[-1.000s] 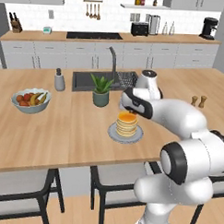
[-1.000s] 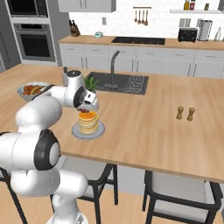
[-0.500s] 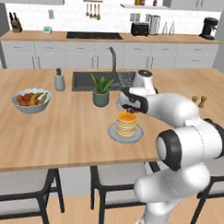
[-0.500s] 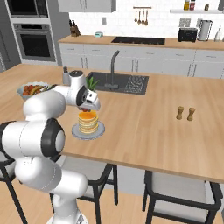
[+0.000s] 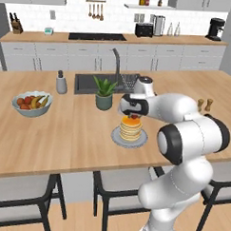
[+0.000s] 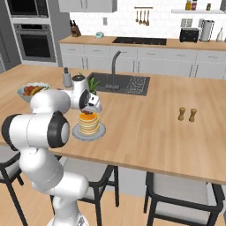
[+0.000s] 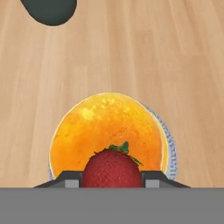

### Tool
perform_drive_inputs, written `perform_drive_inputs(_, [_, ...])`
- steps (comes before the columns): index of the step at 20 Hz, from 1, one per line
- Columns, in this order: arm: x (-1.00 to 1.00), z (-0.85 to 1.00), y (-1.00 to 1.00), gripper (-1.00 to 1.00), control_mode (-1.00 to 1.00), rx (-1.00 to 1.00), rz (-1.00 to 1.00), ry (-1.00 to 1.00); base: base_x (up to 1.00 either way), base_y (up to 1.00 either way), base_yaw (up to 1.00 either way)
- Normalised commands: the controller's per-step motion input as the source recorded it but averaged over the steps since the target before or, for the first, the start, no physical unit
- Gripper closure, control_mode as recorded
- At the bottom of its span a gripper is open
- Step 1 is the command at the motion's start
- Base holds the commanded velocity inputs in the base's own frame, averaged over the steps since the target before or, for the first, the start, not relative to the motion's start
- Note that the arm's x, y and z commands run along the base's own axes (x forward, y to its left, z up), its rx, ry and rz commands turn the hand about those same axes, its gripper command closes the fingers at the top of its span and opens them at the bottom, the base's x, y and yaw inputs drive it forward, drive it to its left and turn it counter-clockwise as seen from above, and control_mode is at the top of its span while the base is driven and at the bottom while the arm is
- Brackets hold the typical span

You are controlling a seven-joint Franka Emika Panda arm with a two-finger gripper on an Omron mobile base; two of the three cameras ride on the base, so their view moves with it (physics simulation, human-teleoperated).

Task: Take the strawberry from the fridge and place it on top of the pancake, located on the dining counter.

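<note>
Light-wood tabletop (image 5: 64, 134), left base view: the hand (image 5: 132, 115) hovers over the pancake (image 5: 130, 129) near the front edge. Right base view: same pose. Hand view: fingers clamp the strawberry (image 7: 113, 169) above the stack; release comes next, likely. Fingertips are cut off.

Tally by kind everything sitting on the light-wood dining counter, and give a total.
Pancake stack on plate: 1
Fruit bowl: 1
Potted plant: 1
Soap dispenser: 1
Salt and pepper shakers: 2
Total: 6
</note>
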Motion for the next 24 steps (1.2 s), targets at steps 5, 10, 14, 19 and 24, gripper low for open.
perform_drive_inputs(5, [0.01,-0.17,0.0,1.0,-1.0,0.0,0.0,0.0,0.0,0.0,0.0])
perform_drive_inputs(10, [0.0,-0.18,0.0,1.0,-1.0,0.0,0.0,0.0,0.0,0.0,0.0])
perform_drive_inputs(14, [0.0,-0.2,0.0,1.0,-1.0,0.0,0.0,0.0,0.0,0.0,0.0])
perform_drive_inputs(19, [0.0,-0.19,0.0,1.0,-1.0,0.0,0.0,0.0,0.0,0.0,0.0])
perform_drive_inputs(24, [-0.15,-0.1,0.01,-1.0,-1.0,0.0,0.0,0.0,0.0,0.0,0.0])
